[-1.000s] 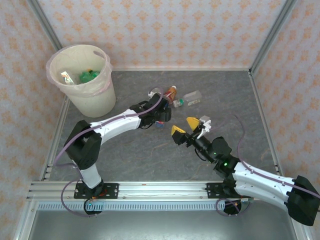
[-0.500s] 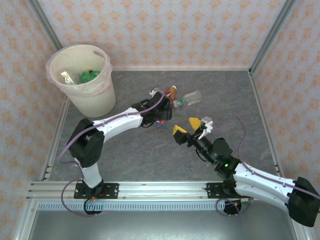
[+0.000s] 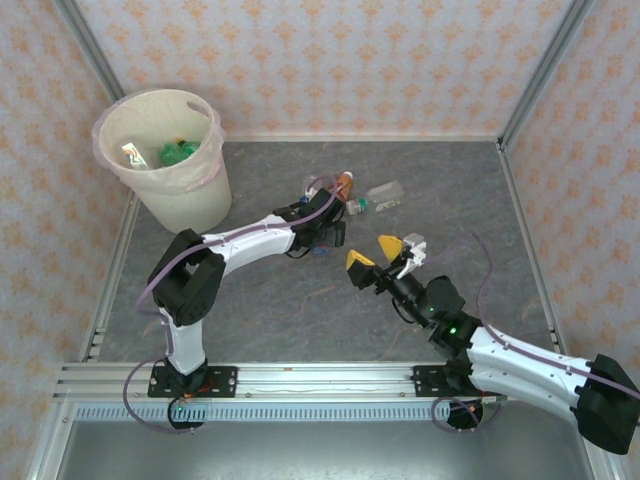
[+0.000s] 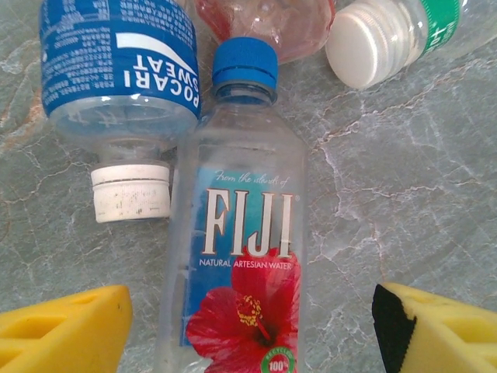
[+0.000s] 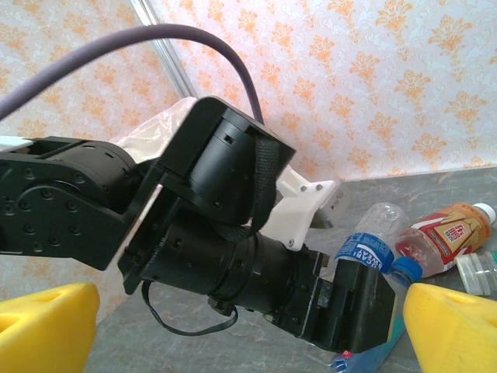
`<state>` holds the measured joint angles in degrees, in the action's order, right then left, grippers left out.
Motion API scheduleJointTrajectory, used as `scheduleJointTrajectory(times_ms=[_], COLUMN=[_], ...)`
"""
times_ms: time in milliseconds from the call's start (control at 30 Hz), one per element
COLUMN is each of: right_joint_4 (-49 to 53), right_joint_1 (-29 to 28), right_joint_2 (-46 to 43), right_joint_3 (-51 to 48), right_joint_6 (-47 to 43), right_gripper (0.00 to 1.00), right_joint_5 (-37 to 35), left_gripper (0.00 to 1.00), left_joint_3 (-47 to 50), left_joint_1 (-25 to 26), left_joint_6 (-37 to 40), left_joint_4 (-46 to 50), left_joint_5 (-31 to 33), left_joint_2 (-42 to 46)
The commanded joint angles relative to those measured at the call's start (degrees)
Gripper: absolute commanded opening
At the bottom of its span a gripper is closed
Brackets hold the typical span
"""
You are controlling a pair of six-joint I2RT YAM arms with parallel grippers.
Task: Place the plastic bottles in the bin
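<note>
Left gripper (image 3: 325,232) set open over the plastic bottles (image 3: 350,195) lying on the grey marbled table (image 3: 250,300), well apart from the tall round cream bin (image 3: 190,205).

In the top view, the bin is seen at the far left with a pinkish liner over its rim and a green bottle (image 3: 178,152) inside; the right gripper (image 3: 375,254) is held near the left gripper, its yellow fingers spread around nothing. In the left wrist view, a clear blue-capped Fiji bottle (image 4: 245,256) is framed between the left gripper's spread yellow fingers (image 4: 66,330), a gap being left on each side; a blue-labelled white-capped bottle (image 4: 116,70) lies just beside it, and a green-labelled white-capped bottle (image 4: 388,35) lies beyond. In the right wrist view, the left arm's black wrist (image 5: 225,233) is seen between the spread yellow pads (image 5: 454,326), with an orange bottle (image 5: 446,233) on the table behind.
</note>
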<state>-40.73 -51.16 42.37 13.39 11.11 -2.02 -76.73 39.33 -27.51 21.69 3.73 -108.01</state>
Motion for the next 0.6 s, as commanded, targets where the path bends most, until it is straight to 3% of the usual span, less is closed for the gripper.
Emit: scheduleJointTrajectory(times_ms=[0,400,567], right_joint_4=[-0.23,-0.12,-0.14], right_joint_1=[0.27,0.32,0.27], right_joint_2=[-1.27,-1.15,-1.06], right_joint_3=[-0.43,-0.38,-0.32], right_joint_6=[-0.34,-0.28,-0.15], right_gripper=[1.0,1.0,1.0], right_joint_5=[-0.96,-0.97,-0.88], left_gripper=[0.83,0.79,0.69], left_joint_3=[-1.58,-2.9,-2.9], left_joint_1=[-0.05,-0.89,-0.84], left_joint_6=[1.5,2.04,1.68], left_joint_4=[2.5,2.3,2.03], left_joint_5=[2.46,1.1,0.31], left_joint_2=[-3.55,-7.97,-7.89])
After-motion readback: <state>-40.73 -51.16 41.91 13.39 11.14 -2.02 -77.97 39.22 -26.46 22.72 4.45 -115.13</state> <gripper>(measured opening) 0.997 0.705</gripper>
